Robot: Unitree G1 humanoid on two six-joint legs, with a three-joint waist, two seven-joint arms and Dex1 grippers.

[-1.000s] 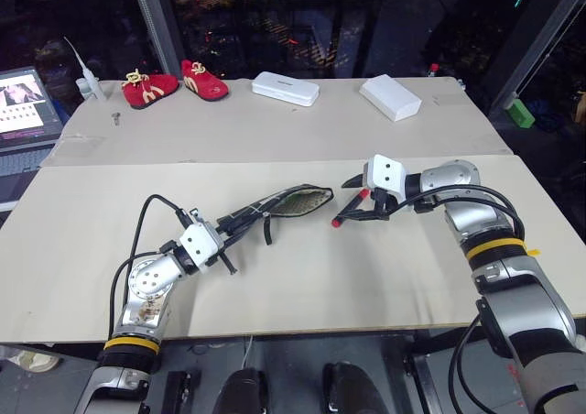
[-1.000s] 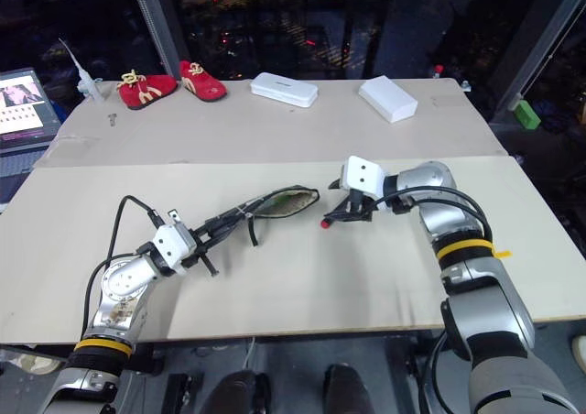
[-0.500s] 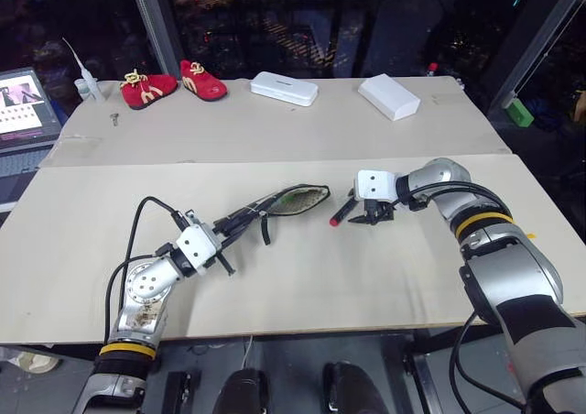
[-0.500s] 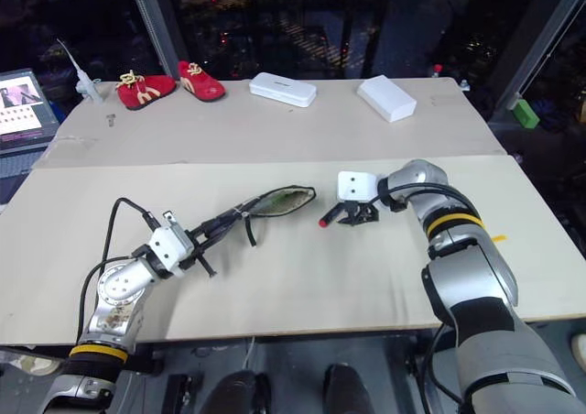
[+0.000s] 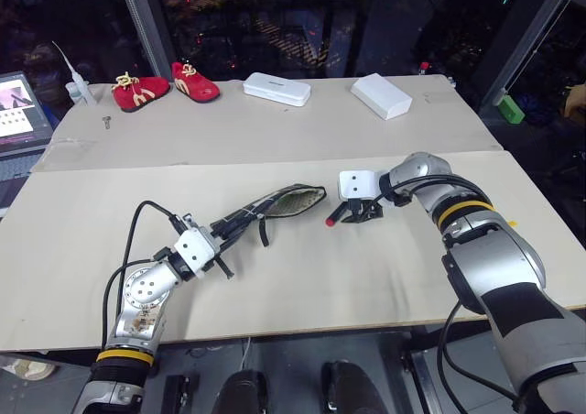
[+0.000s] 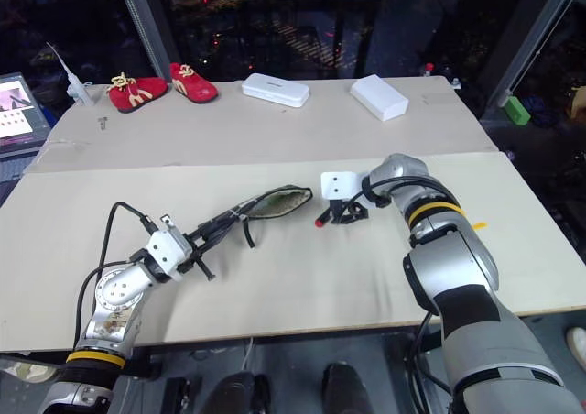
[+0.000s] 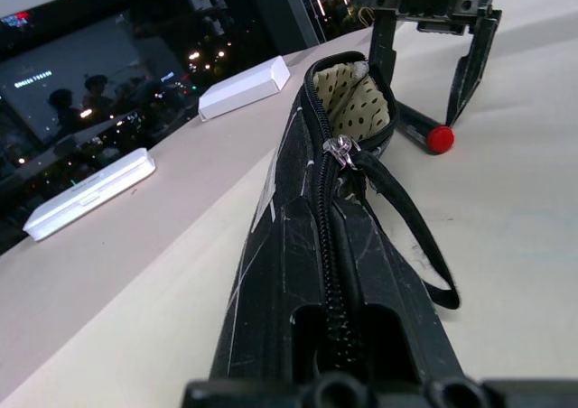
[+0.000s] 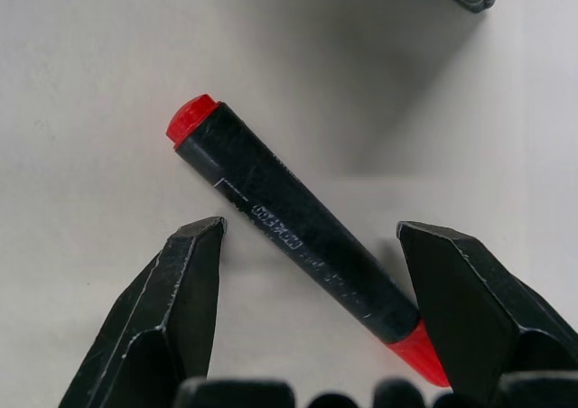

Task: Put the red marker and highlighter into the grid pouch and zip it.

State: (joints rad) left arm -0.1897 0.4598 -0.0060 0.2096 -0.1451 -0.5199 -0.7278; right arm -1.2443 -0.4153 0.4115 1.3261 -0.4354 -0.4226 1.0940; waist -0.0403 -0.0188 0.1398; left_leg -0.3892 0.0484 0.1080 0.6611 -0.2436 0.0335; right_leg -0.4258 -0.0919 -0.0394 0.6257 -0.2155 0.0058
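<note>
The desk (image 5: pixel 385 277) carries the grid pouch (image 5: pixel 275 207) near its middle, mouth open, its closed end pinched in the left hand (image 5: pixel 222 244). Just beside the mouth lies the red marker (image 8: pixel 298 228), straddled by the spread right hand (image 5: pixel 355 213). Pickup seems underway; next, the fingers should close on the barrel.

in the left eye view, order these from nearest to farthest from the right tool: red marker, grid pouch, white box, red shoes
1. Slim red marker with a black barrel, lying between the right tool's open fingers.
2. Black grid-patterned fabric pouch, just to its left.
3. Flat white rectangular box, at the far edge.
4. Pair of red shoes, far left corner.
</note>
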